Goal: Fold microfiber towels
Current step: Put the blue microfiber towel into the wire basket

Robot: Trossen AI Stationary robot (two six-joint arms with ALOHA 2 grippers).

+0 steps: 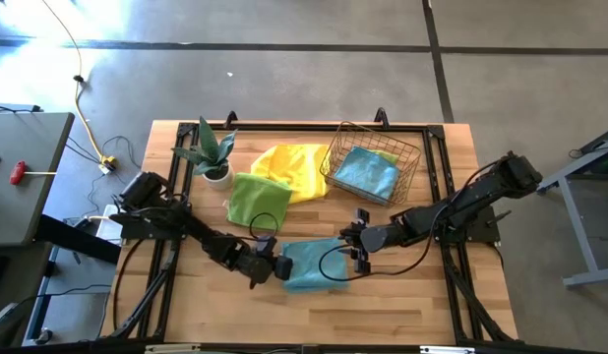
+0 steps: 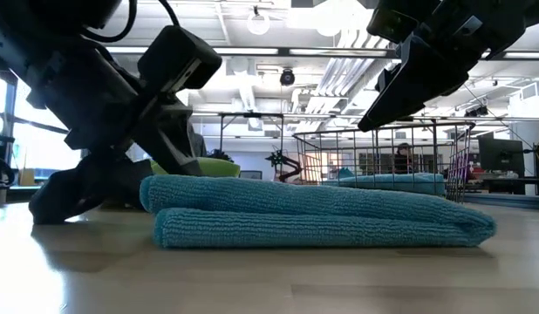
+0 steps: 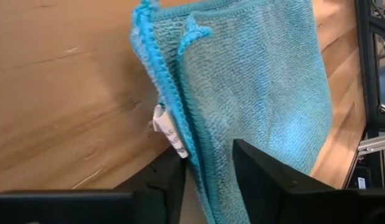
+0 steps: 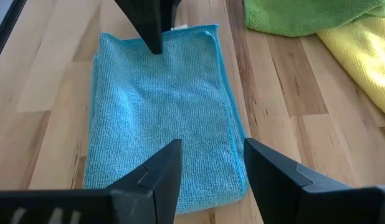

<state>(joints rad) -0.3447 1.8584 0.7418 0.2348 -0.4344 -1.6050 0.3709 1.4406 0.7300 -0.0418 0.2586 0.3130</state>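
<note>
Teal towel lying folded on the table, two layers stacked flat in the low view, well in front of the basket.

Left of towel: left gripper down at the towel's left edge, fingers straddling the doubled hem and its white tag; jaws parted, not yet pinching cloth. Best to take both layers together, deep enough past the hem that the lower one cannot slip out.

Behind towel: green towel and yellow towel heaped unfolded, beside the plant.

Right of towel: right gripper at the towel's right edge, raised off the cloth, jaws apart and empty. Probably wise to match heights on both sides before any lift, keeping edges aligned.

Basket behind right: another teal towel inside.
</note>
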